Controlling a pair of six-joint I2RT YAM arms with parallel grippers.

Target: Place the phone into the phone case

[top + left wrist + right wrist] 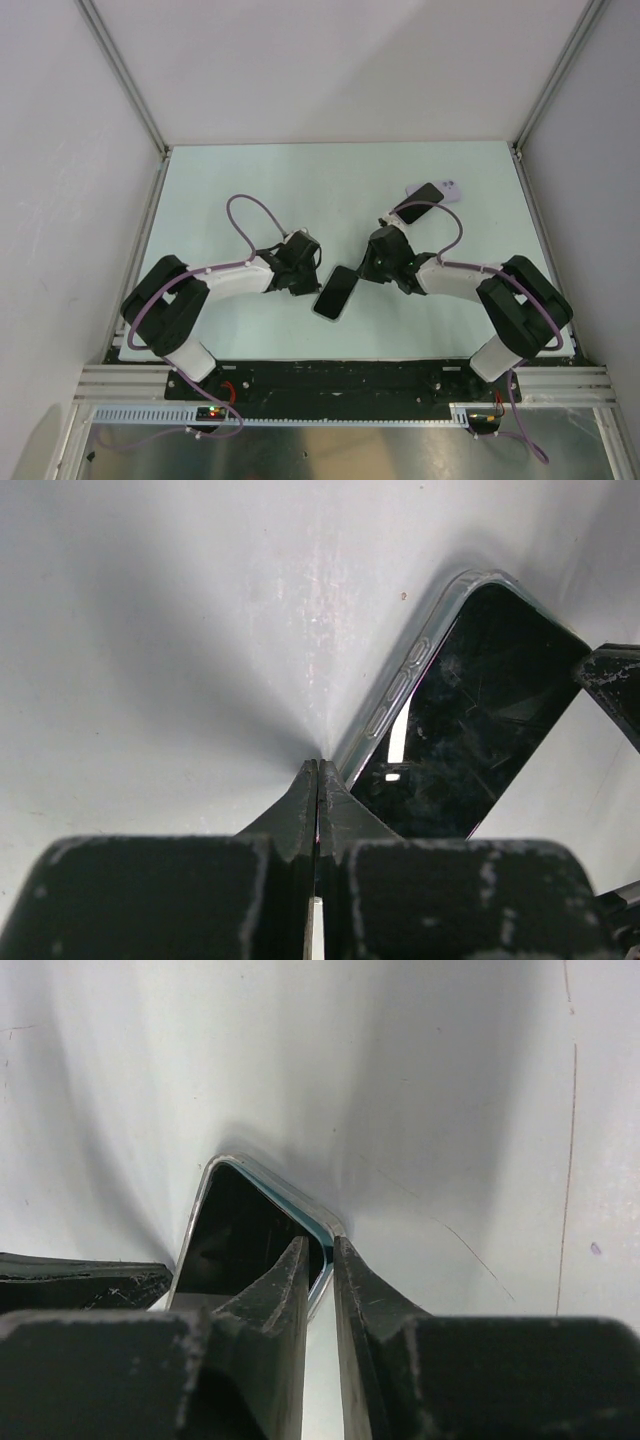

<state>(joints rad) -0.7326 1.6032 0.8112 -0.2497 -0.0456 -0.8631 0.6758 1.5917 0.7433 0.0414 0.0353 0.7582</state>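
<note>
My left gripper point(317, 772) is fully shut and holds nothing. Its tip points down at the table point(150, 630) just beside the long edge of the phone case point(400, 680), serving, I judge, as a stop so the case cannot slide. The phone point(335, 292) lies screen-up inside that clear rim, between my two arms. My right gripper point(318, 1245) is nearly closed and straddles one corner, one finger over the glass and one outside the rim (whether it truly pinches I cannot tell), probably to seat that corner.

Pale table point(250, 190), plain white walls point(330, 70), even light.
</note>
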